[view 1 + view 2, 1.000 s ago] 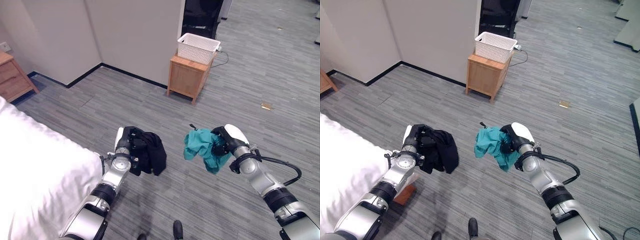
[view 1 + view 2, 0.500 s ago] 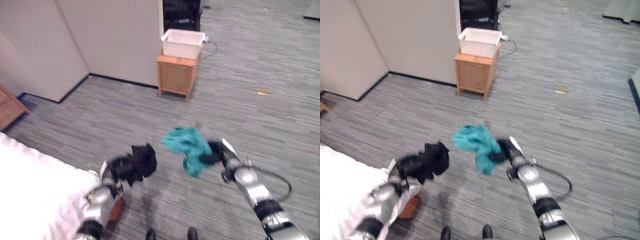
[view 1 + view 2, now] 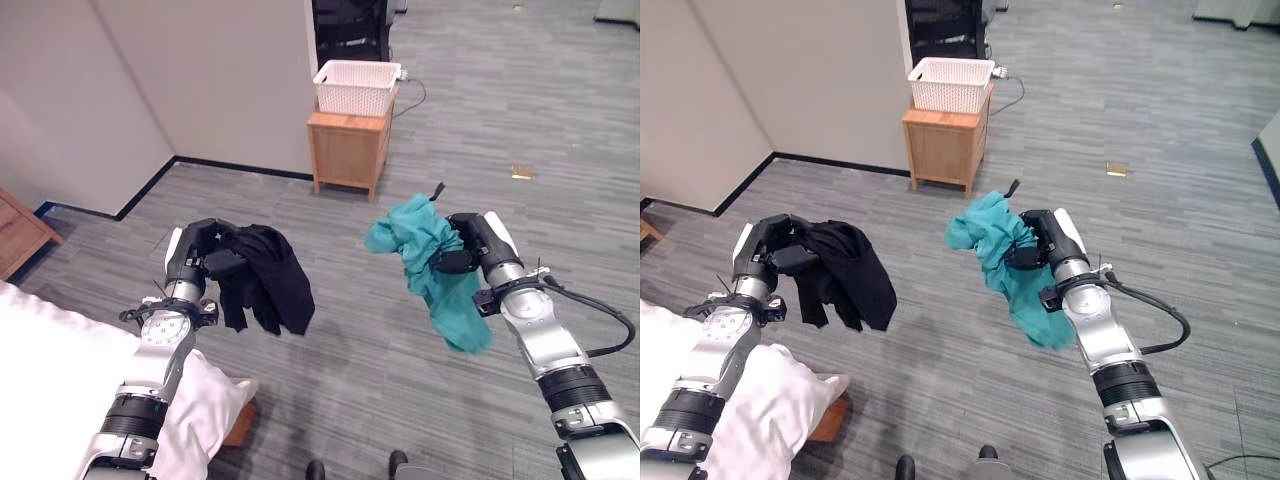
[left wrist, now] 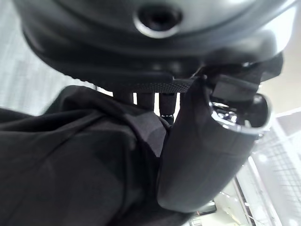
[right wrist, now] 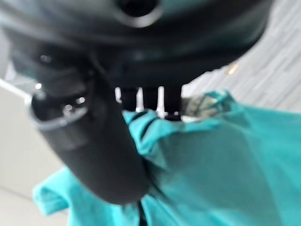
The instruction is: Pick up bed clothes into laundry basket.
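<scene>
Two garments are held up above the grey floor, well short of the white basket (image 3: 357, 86) on the small wooden cabinet (image 3: 348, 153). A black garment (image 3: 262, 277) is clutched in the curled left hand (image 3: 198, 256); a teal garment (image 3: 428, 262) is gripped by the right hand (image 3: 470, 248).

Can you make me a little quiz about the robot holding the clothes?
1. True or false: the left hand holds the black garment.
2. What colour is the garment in the right hand?
3. Where is the white laundry basket? A) on the floor B) on the wooden cabinet C) on the bed

Key: 1 true; 2 teal; 3 B.
</scene>
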